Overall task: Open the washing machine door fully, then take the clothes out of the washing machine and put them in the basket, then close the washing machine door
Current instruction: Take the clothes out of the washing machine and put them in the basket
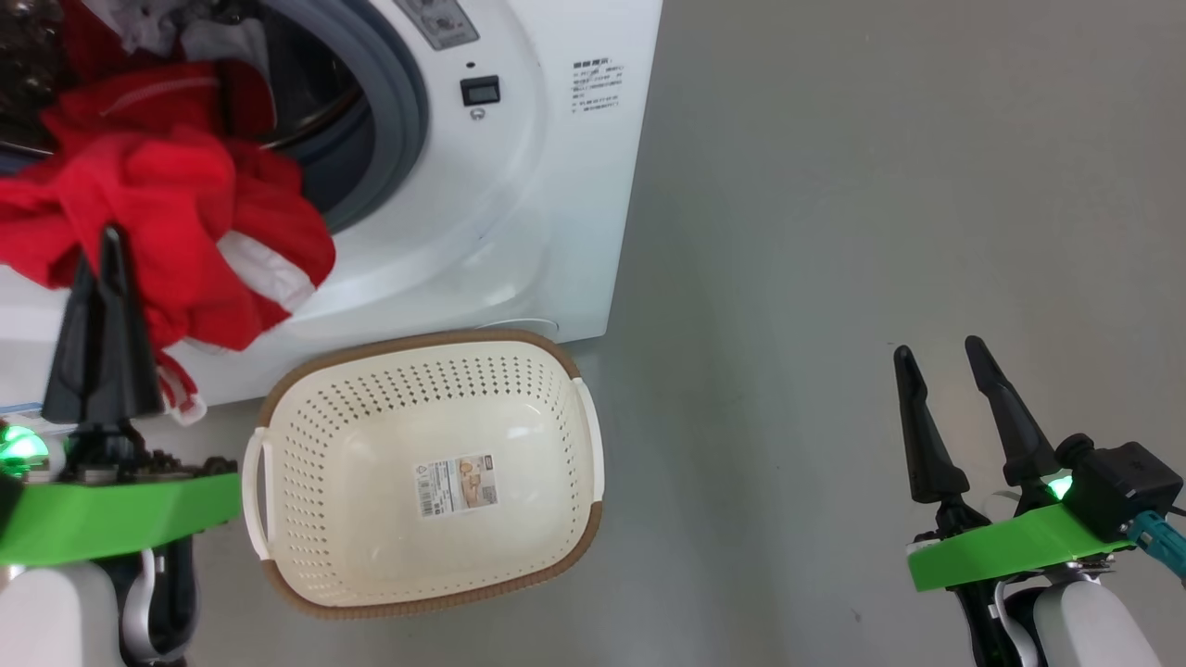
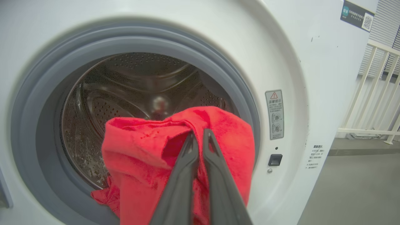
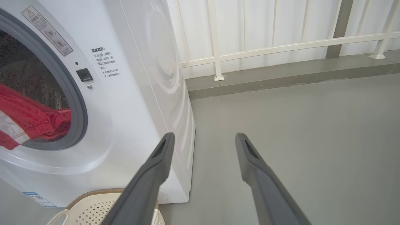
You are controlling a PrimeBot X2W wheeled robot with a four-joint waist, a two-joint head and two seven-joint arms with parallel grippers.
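The white washing machine (image 1: 547, 176) stands open; its door is out of view. Red clothes (image 1: 176, 213) with white trim hang out over the grey-blue ring (image 1: 398, 111). My left gripper (image 1: 109, 243) is shut on the red cloth just outside the drum mouth; in the left wrist view its fingertips (image 2: 197, 134) pinch a fold of the clothes (image 2: 140, 159) in front of the steel drum (image 2: 131, 84). The cream basket (image 1: 278, 500) sits on the floor below the opening, with nothing in it. My right gripper (image 1: 938, 350) stands open over bare floor, far right of the basket.
Grey floor (image 1: 834, 232) stretches to the right of the machine. A white railing (image 3: 281, 47) and wall run behind it in the right wrist view, where the basket's rim (image 3: 93, 192) shows at the bottom left.
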